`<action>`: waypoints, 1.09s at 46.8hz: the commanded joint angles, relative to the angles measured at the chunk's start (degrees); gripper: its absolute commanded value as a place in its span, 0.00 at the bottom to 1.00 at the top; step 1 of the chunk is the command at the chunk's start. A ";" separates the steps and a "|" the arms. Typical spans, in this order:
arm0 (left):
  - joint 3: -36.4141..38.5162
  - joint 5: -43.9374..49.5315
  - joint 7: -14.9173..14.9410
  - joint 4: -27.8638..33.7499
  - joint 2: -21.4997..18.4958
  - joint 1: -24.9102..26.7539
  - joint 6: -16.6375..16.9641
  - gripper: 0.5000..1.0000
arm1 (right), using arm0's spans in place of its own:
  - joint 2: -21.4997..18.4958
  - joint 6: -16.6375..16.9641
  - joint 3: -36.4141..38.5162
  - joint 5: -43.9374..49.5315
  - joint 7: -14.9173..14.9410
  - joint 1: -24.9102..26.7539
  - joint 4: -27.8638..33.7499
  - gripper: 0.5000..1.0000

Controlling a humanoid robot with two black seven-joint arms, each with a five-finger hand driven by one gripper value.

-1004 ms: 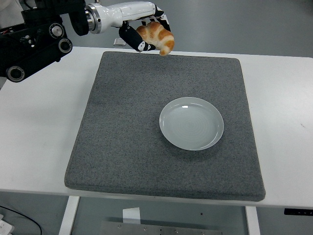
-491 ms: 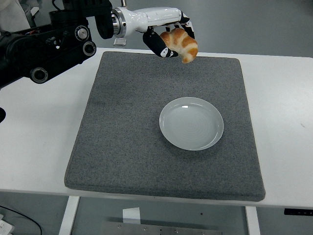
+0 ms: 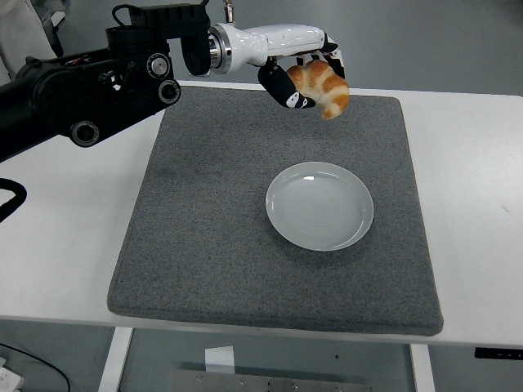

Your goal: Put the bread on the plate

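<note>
White tabletop [image 3: 49, 245] fills my view, with one grey felt mat [image 3: 204, 229] laid across its middle. I count one pale round plate [image 3: 319, 205] on the mat, right of centre, and one bread [image 3: 325, 86] — a golden croissant. My left hand [image 3: 298, 73] has its fingers clamped around the bread, holding it in the air above the mat's far edge, well apart from the plate. One arm [image 3: 90, 90] only shows, reaching in from the left. Between bread and plate I see bare mat — open room on every side of the plate, whose rim sits clear of the mat's borders.
</note>
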State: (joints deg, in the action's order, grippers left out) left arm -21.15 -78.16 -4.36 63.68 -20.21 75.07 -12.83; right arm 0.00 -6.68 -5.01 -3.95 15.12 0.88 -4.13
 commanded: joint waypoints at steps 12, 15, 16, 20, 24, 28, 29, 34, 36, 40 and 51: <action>2.25 -0.50 0.05 -0.05 1.40 -1.24 0.00 0.00 | 0.00 0.00 0.00 0.00 0.00 0.00 0.00 0.86; 2.60 -0.59 0.05 -0.14 2.37 -2.20 0.00 0.00 | 0.00 0.00 0.00 0.00 0.00 0.00 0.00 0.86; 2.51 -0.59 0.05 -0.05 2.55 -2.47 0.09 0.00 | 0.00 0.00 0.00 0.00 0.00 0.00 0.00 0.86; 2.78 -0.68 0.05 -0.14 3.51 -2.91 0.09 0.00 | 0.00 0.00 0.00 0.00 0.00 0.00 0.00 0.86; 3.48 -0.85 0.14 -0.22 4.57 -3.26 0.18 0.00 | 0.00 0.00 0.00 0.00 0.00 0.00 0.00 0.86; 3.83 -1.73 0.14 -0.58 4.66 -3.44 0.18 0.00 | 0.00 0.00 0.00 0.00 0.00 0.00 0.00 0.86; 3.92 -1.91 0.14 -0.66 4.74 -3.52 0.18 0.00 | 0.00 0.00 0.00 0.00 0.00 0.00 0.00 0.86; 5.15 -2.61 0.14 -1.19 4.92 -3.52 0.61 0.00 | 0.00 0.00 0.00 0.00 0.00 0.00 0.00 0.86; 5.50 -2.87 0.14 -1.37 5.36 -3.61 0.70 0.00 | 0.00 0.00 0.00 0.00 0.00 0.00 0.00 0.86; 5.94 -3.40 0.14 -2.24 7.03 -4.93 0.88 0.00 | 0.00 0.00 0.00 0.00 0.00 0.00 0.00 0.86; 7.08 -8.32 0.23 -2.95 10.02 -7.83 1.14 0.00 | 0.00 0.00 0.00 0.00 0.00 0.00 0.00 0.86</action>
State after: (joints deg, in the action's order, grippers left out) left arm -14.44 -85.50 -4.14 60.73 -10.58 67.60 -11.77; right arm 0.00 -6.68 -5.01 -3.95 15.12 0.88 -4.13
